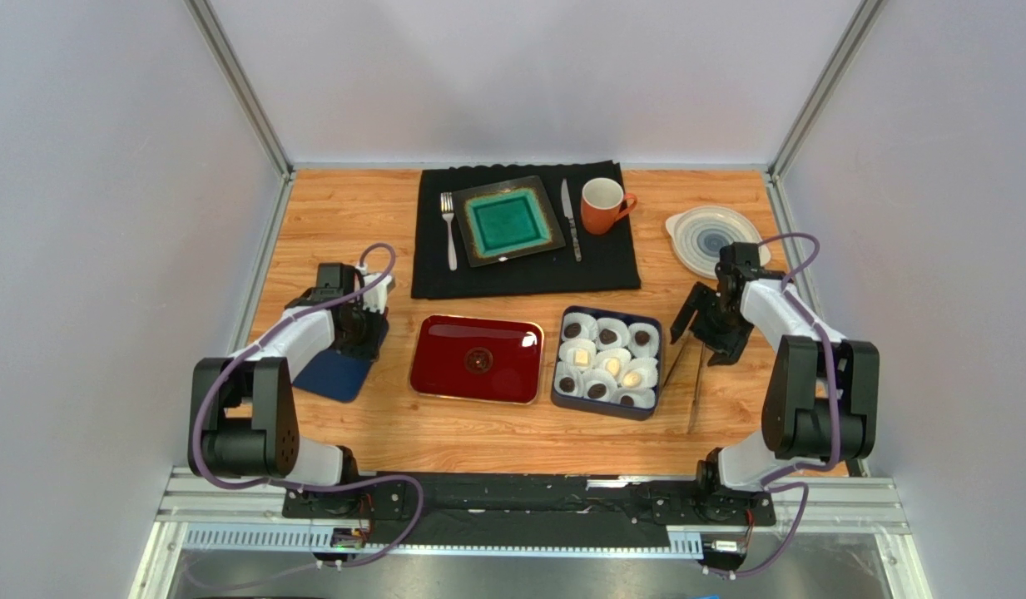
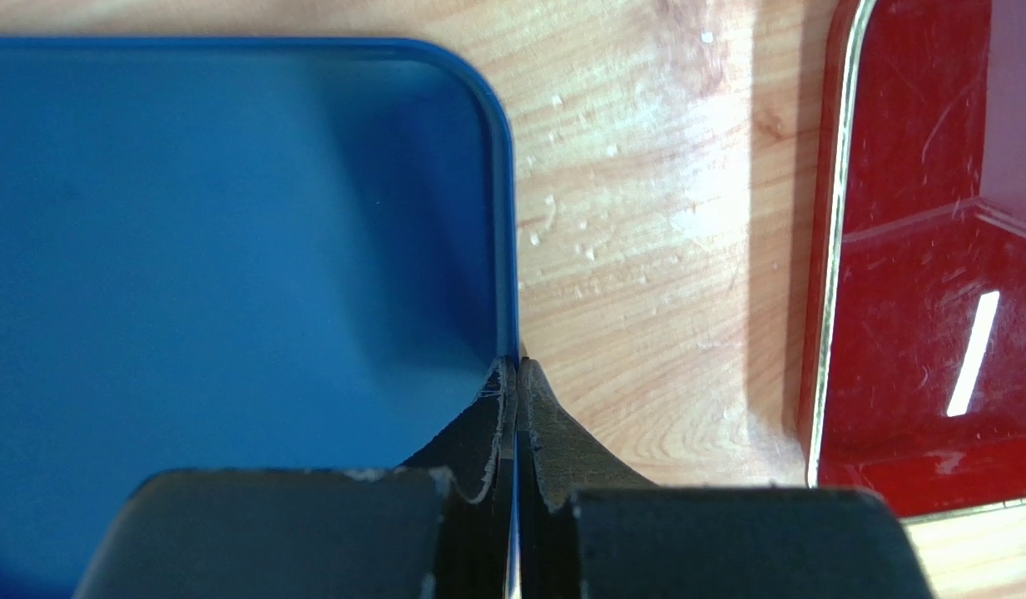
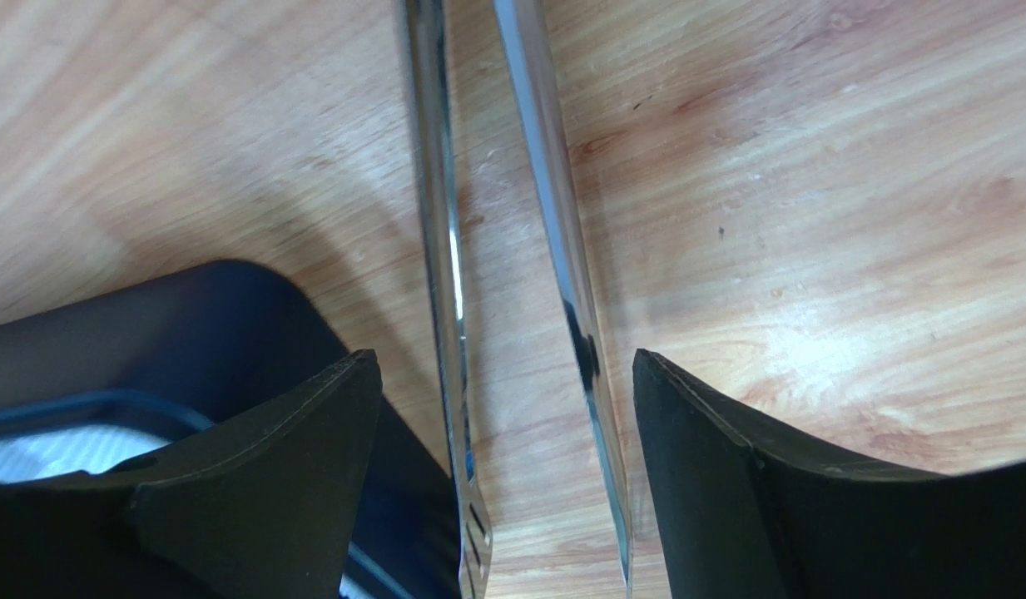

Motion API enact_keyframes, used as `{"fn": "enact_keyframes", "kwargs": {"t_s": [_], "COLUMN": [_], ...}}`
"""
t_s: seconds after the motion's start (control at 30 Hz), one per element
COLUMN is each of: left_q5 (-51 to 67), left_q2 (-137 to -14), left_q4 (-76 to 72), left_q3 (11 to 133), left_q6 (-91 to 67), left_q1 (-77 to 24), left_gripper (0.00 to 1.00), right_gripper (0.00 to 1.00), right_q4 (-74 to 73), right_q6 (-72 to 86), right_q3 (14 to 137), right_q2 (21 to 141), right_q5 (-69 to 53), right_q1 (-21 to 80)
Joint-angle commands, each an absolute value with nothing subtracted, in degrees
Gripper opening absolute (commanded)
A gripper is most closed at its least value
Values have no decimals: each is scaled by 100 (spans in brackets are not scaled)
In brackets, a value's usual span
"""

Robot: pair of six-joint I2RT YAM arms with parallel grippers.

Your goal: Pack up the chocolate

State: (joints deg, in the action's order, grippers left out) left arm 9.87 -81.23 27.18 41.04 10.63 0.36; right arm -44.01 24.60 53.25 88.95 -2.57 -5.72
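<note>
Several chocolates [image 1: 598,389], dark rounds and cream ovals, sit in white paper cups inside a dark blue box [image 1: 563,397]. No chocolate lies on the red tray [image 1: 443,374], which also shows in the left wrist view [image 2: 930,250]. My left gripper [image 1: 351,327] [image 2: 518,374] is shut on the rim of a blue lid [image 1: 330,377] [image 2: 230,250], left of the tray. My right gripper [image 1: 709,335] [image 3: 505,362] is open, its fingers on either side of metal tongs [image 1: 693,387] [image 3: 445,250] without touching them. The box corner [image 3: 205,325] lies just to the left.
A black mat [image 1: 605,268] at the back holds a green plate [image 1: 508,221], a fork [image 1: 450,231], a knife [image 1: 569,219] and an orange mug [image 1: 601,205]. A pale round dish [image 1: 715,237] sits at back right. Grey walls close in on both sides.
</note>
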Motion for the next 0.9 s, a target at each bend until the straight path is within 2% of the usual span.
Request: {"fn": "enact_keyframes", "kwargs": {"t_s": [0.0,0.07,0.17,0.4,0.53,0.63,0.67,0.73,0.77,0.83,0.87], "left_q5": [1046,1081,1195,1687,2310,3459,4307,5294,6379,7448,8193], "left_q2": [-8016,-7841,-7568,-6988,-6820,-6838,-6820,-6637,-6523,-6042,-5812], "left_q4": [3172,3391,3760,4938,5781,6502,6730,6759,6585,5884,4201], "left_q3": [4297,4473,4816,6185,7772,8863,9051,9211,9150,8528,8169], "left_q6": [1195,1187,1169,1020,993,1019,1037,1002,985,303,-397], "left_q1": [18,26,18,18,18,18,18,18,26,18,18], "left_gripper": [0,0,0,0,0,0,0,0,0,0,0], "right_gripper": [79,80,94,99,99,99,99,99,99,99,99], "right_q4": [-4421,-4500,-4623,-4650,-4185,-3334,-3061,-2139,-1840,-794,-521], "right_q6": [2619,2680,2768,2821,2813,2970,3058,3356,3471,3612,3734], "right_q3": [5423,5484,5660,6117,6109,5784,5661,5328,5204,4845,4782], "right_q2": [7983,7657,6998,5863,5319,4958,4896,4781,4738,4702,4728], "right_q5": [-211,-246,-308,-851,-1449,-2300,-2546,-3171,-3277,-3532,-3542], "right_q1": [-598,-598,-598,-554,-466,-352,-308,-80,-27,578,754]}}
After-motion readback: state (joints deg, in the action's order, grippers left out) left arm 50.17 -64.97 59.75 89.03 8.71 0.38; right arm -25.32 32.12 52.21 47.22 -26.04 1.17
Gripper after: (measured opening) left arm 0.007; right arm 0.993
